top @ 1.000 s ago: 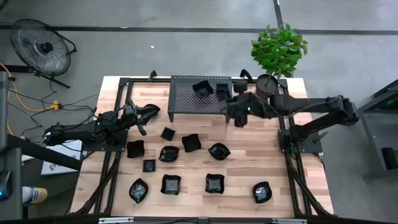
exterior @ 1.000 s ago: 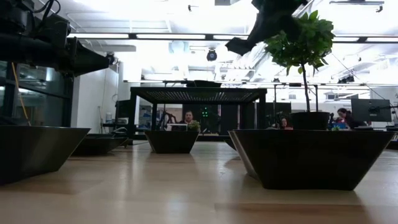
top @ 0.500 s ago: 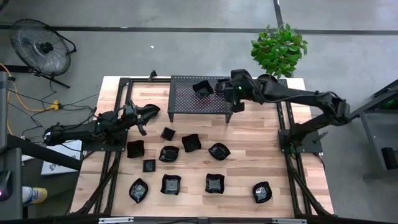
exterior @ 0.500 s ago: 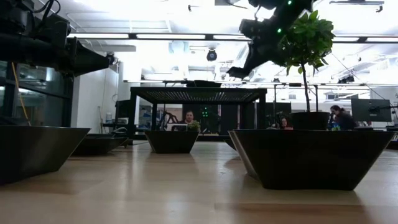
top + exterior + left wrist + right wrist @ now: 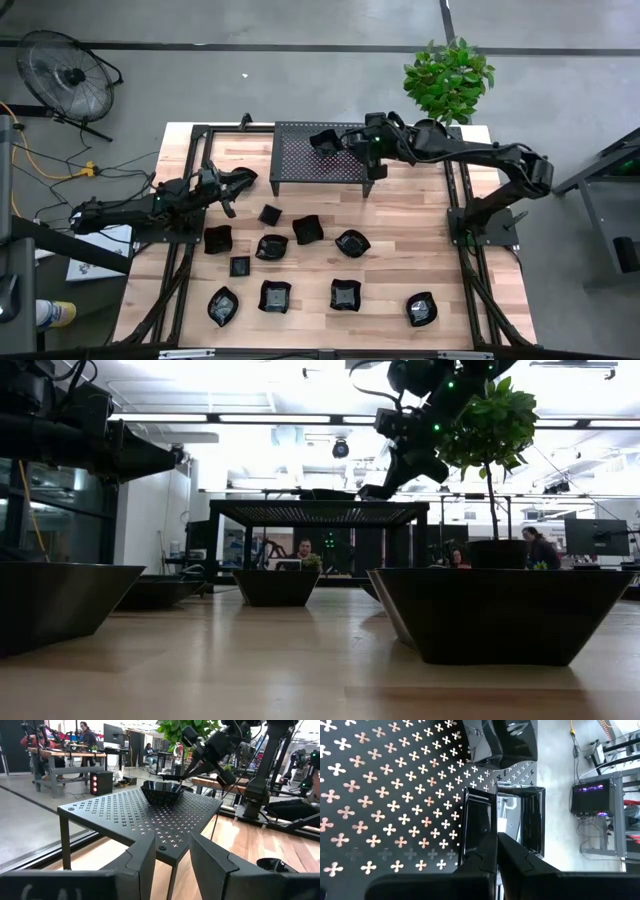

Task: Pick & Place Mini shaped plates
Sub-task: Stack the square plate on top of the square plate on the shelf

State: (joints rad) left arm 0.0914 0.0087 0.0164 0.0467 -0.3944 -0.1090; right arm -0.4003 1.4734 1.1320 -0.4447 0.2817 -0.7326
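My right gripper (image 5: pixel 360 148) hangs over the black perforated rack (image 5: pixel 300 165), slanting down and shut on a small square glossy black plate (image 5: pixel 520 820). The low view shows that plate (image 5: pixel 375 490) just above the rack top. A wavy-edged plate (image 5: pixel 325 140) rests on the rack beside it by its base. Several more mini plates (image 5: pixel 307 228) lie on the wooden table (image 5: pixel 420 230). My left gripper (image 5: pixel 238 188) waits at the table's left, level and open, pointing at the rack (image 5: pixel 125 815). My right gripper pinches the square plate by one wall (image 5: pixel 496 827) between its two shut fingers. The fingers slant down from the table's right. The plate sticks out ahead of the fingertips over the rack. Whether its underside touches the rack, I cannot tell.
A potted plant (image 5: pixel 448 78) stands at the table's far right corner, close to my right arm. A floor fan (image 5: pixel 68 78) stands beyond the table's left. The low view shows people at desks in the room behind. The rack's left end is bare.
My right gripper has carried the plate over the rack's right part toward the far edge. It now hangs above the rack. It has come down and tipped further downward, staying shut.
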